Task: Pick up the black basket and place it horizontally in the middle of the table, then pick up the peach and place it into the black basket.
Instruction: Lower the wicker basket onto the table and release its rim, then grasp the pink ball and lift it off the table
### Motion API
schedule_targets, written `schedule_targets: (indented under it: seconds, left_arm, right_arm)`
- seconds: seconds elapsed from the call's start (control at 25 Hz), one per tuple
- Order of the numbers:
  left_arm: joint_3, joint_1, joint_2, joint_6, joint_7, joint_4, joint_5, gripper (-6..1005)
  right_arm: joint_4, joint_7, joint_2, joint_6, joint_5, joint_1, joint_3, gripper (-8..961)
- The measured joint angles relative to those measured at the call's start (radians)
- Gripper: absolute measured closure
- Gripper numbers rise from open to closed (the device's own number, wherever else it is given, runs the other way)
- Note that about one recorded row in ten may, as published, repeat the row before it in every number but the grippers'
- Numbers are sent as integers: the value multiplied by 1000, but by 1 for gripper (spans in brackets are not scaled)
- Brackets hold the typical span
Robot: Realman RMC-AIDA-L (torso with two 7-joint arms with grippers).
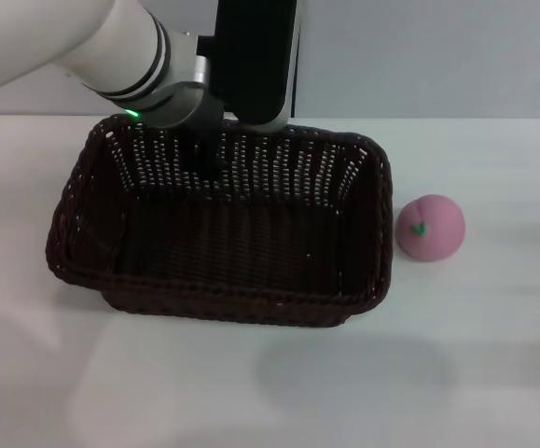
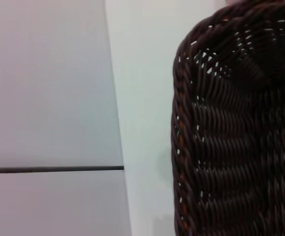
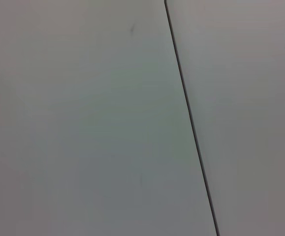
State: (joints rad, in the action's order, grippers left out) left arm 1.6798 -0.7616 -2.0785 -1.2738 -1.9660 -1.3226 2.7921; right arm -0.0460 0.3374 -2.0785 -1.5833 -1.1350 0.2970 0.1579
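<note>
We see the black basket (image 1: 223, 224) sitting on the table (image 1: 493, 373), near the middle, with its long side going left to right. The left gripper (image 1: 209, 154) is at the basket's far rim — the wicker hides its tips, so we cannot tell whether it is holding the rim. The peach (image 1: 430, 227) sits just beside the basket's right end, not touching it. That is the big thing for the next move — the peach lies on the right, so the right arm should be nearer. We cannot see the right gripper.
</note>
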Motion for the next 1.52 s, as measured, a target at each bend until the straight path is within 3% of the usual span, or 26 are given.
schedule_targets:
  seconds: [0.28, 0.48, 0.52, 0.64, 0.68, 0.72, 0.84, 0.88, 0.92, 1.0, 1.04, 1.08, 1.12, 1.16, 1.2, 1.24, 1.36, 1.48, 1.52]
  left_arm:
    - [-4, 7, 1, 24, -4, -22, -6, 297]
    - [-106, 89, 7, 81, -8, -162, -86, 299]
    - [-147, 126, 9, 106, -1, -198, -145, 300]
    - [-169, 152, 10, 131, 7, -217, -186, 301]
    - [-220, 278, 13, 271, 59, -261, -351, 302]
    - [-225, 337, 13, 333, 91, -267, -419, 302]
    - [-225, 337, 13, 333, 91, -267, -419, 304]
    - [-224, 464, 14, 455, 175, -264, -578, 304]
    - [-214, 529, 13, 521, 228, -254, -673, 304]
    - [-214, 529, 13, 521, 228, -254, -673, 303]
    - [-205, 583, 13, 577, 283, -240, -776, 303]
    - [-205, 583, 13, 577, 283, -240, -776, 303]
    - [-213, 667, 14, 620, 442, -195, -1039, 302]
    - [-222, 703, 14, 614, 546, -164, -1190, 302]
    - [-222, 703, 14, 614, 546, -164, -1190, 302]
    - [-237, 746, 14, 575, 723, -101, -1425, 301]
    - [-260, 771, 12, 499, 888, 2, -1642, 301]
    - [-260, 771, 12, 499, 888, 2, -1642, 300]
    - [-314, 756, 13, 279, 1107, 252, -1922, 299]
  right_arm:
    - [0, 0, 0, -13, 1, -6, 0, 449]
    - [38, 47, 3, -63, -39, -26, 13, 451]
    - [69, 81, 4, -73, -68, -33, 14, 451]
    - [250, 292, 5, -78, -222, -54, 15, 452]
    - [324, 390, 5, -73, -281, -57, 16, 452]
    - [402, 481, 6, -69, -340, -57, 16, 453]
    - [619, 742, 6, -76, -489, -49, 16, 454]
    - [688, 824, 6, -84, -535, -42, 15, 454]
    - [743, 892, 6, -94, -577, -35, 15, 455]
    - [868, 1030, 7, -119, -675, -16, 24, 455]
    - [930, 1095, 8, -131, -722, -6, 32, 456]
    - [1002, 1173, 8, -144, -776, 3, 50, 456]
    - [1046, 1225, 8, -151, -810, 8, 63, 456]
    - [1110, 1290, 9, -162, -850, 13, 85, 457]
    - [1167, 1363, 8, -176, -891, 19, 109, 457]
    - [1223, 1430, 8, -189, -928, 25, 135, 457]
    - [1358, 1599, 12, -253, -1040, 58, 203, 458]
    - [1415, 1729, 26, -321, -1138, 108, 273, 460]
    - [1416, 1773, 31, -332, -1171, 128, 297, 460]
